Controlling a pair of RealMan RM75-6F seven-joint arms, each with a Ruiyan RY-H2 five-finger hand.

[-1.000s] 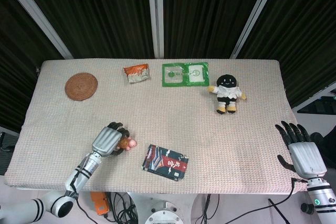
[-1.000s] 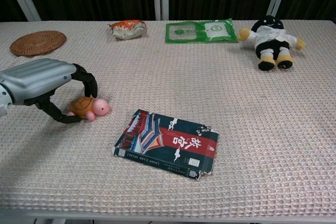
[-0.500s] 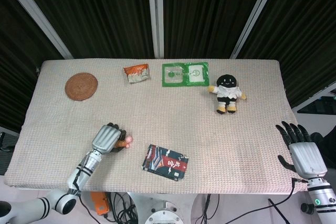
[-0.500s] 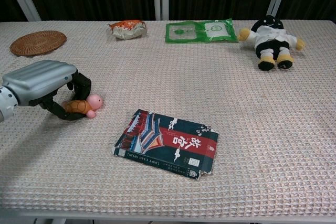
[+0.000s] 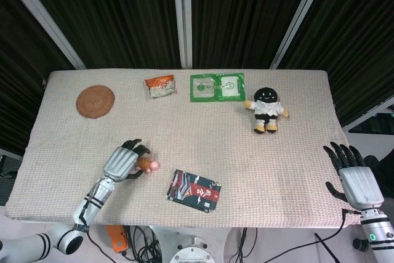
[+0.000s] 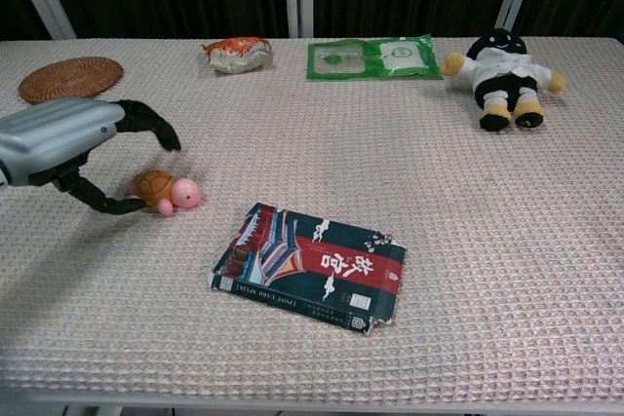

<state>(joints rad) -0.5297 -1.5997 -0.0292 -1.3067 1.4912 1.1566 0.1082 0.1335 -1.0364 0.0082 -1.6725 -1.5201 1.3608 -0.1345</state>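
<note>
Table (image 5: 295,170): covered edge to edge in a beige waffle-weave cloth. Backdrop: dark ribbed curtain (image 5: 246,16) behind the far edge, crossed by pale metal struts (image 5: 181,16). Cables (image 5: 246,241) hung below the near edge. Lighting even.
</note>
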